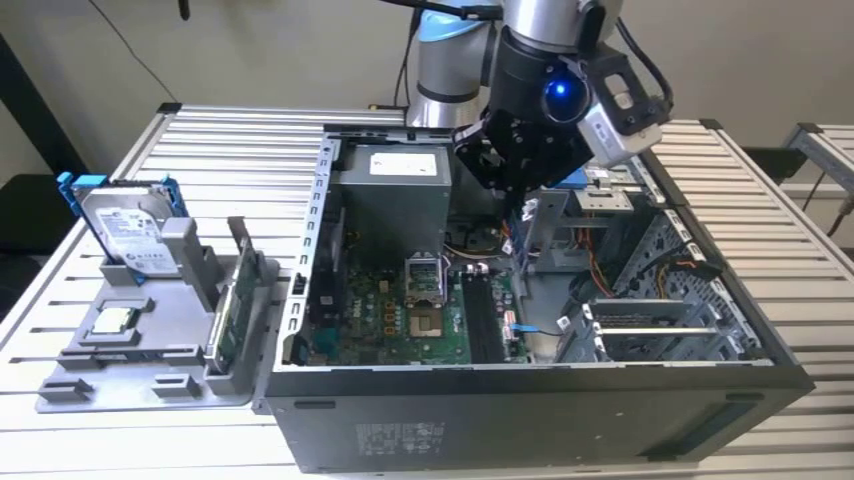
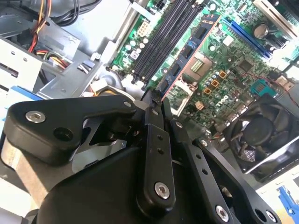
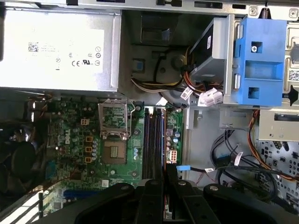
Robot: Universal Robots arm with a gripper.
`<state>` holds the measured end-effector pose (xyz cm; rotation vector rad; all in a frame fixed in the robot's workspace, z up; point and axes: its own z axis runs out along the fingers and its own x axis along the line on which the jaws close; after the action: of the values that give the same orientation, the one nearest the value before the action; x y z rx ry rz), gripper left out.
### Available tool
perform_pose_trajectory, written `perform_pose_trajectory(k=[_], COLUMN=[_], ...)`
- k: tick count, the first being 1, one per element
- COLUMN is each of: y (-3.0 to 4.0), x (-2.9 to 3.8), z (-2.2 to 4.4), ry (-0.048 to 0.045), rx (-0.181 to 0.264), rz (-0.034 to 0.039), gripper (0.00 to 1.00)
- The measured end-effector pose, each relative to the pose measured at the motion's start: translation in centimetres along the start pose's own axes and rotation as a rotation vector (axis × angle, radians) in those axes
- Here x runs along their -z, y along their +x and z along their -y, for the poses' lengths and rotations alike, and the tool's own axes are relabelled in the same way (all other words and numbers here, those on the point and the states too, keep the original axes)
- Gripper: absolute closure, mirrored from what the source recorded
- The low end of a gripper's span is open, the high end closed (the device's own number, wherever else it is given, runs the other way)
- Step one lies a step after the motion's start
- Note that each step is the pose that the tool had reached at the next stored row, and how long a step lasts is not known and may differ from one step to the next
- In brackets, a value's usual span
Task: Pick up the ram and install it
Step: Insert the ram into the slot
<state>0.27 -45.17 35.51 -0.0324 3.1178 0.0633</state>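
slatted metal bench (image 1: 227, 150) with an open pc case (image 1: 534, 420) lying on its side, motherboard (image 1: 387, 320) facing up. the arm's over the case, with the gripper (image 1: 521, 185) hanging above the board, near the power supply (image 1: 394, 190). in both wrist views the fingers (image 2: 153, 135) are pinched in narrow on a thin dark strip seen edge-on, which looks like the ram (image 2: 160, 88). so it's up in the grip, not seated. the black memory slots (image 3: 152, 140) sit just beside the cpu socket (image 3: 113, 121), below the fingertips. on the exterior view's left, a grey holder (image 1: 80, 390) carries the hard drive (image 1: 127, 230) in its blue frame and an upright green card (image 1: 238, 300).
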Motion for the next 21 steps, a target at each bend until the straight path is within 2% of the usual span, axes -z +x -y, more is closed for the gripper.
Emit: perform_pose_trajectory(k=[21], y=[0.01], x=[-0.33], z=[0.01], ry=[0.0003], rx=[-0.046], rz=[0.0016], gripper=[0.86])
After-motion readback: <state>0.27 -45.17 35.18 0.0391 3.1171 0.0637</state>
